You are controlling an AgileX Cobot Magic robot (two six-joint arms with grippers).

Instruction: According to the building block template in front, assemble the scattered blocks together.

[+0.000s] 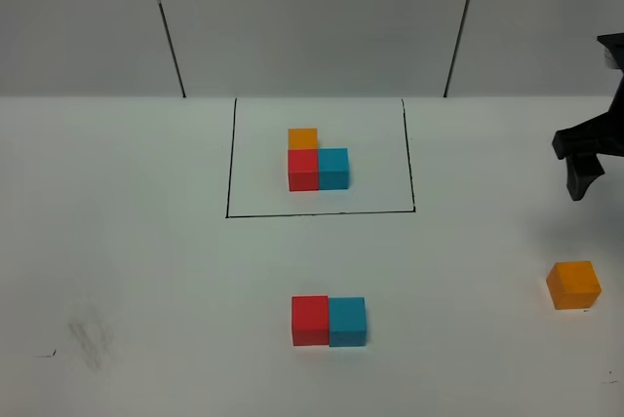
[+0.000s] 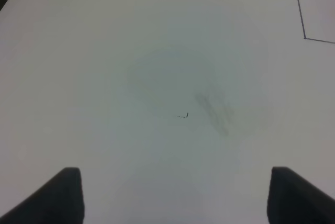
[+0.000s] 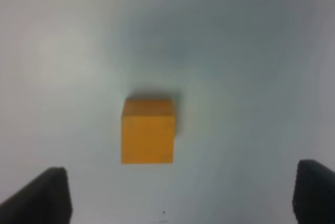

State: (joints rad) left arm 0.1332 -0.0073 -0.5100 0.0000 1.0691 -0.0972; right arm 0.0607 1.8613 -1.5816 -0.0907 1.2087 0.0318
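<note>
Far left: left gripper [image 2: 177,197] has jaws wide apart, nothing held, only bare white table [image 2: 104,51] below it. Centre: building block template [image 1: 317,162], joined matte red, blue and orange cubes in an L inside the black drawn rectangle [image 1: 230,159]. In front of it, loose matte red cube [image 1: 310,321] and sky-blue cube [image 1: 347,322] touch side by side. Loose matte orange cube [image 1: 573,284] sits well apart to the right. Right gripper [image 3: 180,198] is nearer: jaws spread wide, empty, cube ahead of them, roughly centred, faces near square. Likely a right-arm pick, placing behind red.
</note>
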